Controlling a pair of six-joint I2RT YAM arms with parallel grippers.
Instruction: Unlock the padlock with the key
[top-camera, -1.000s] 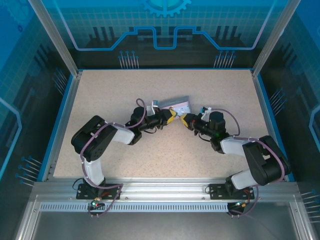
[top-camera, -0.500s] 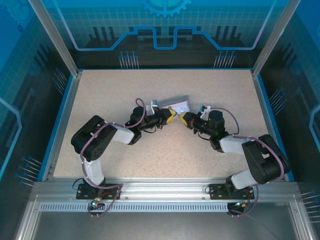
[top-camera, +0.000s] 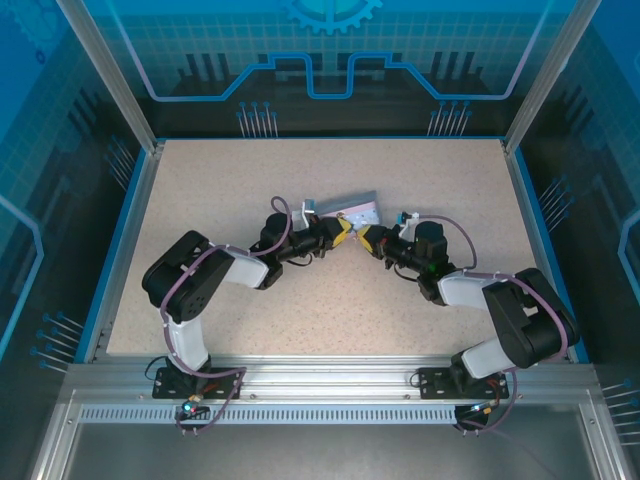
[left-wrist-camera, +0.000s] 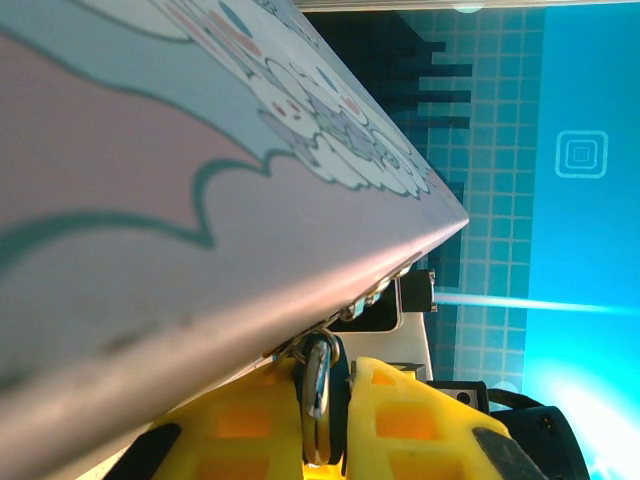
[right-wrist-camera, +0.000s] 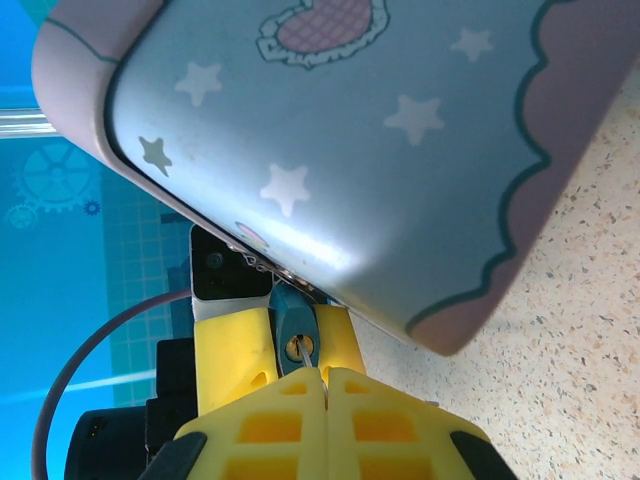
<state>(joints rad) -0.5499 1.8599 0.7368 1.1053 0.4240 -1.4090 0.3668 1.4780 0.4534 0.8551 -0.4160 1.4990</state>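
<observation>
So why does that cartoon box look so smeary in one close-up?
Left wrist view: the tin is very close to the lens and blurs toward the left, though the padlock is sharper; bright cyan glow at the right. Right wrist view: crisp, with a pale sheen across the tin. Top external view: evenly lit, soft shadows.

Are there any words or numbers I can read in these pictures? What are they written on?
No words or numbers can be read anywhere.
On the tin: only drawn stars and cartoon shapes, no letters.
On the back wall: a gear sign, no text.
On the blue wall panel: a square-inside-square sign, no text.
On the padlock: no marking shows.
</observation>
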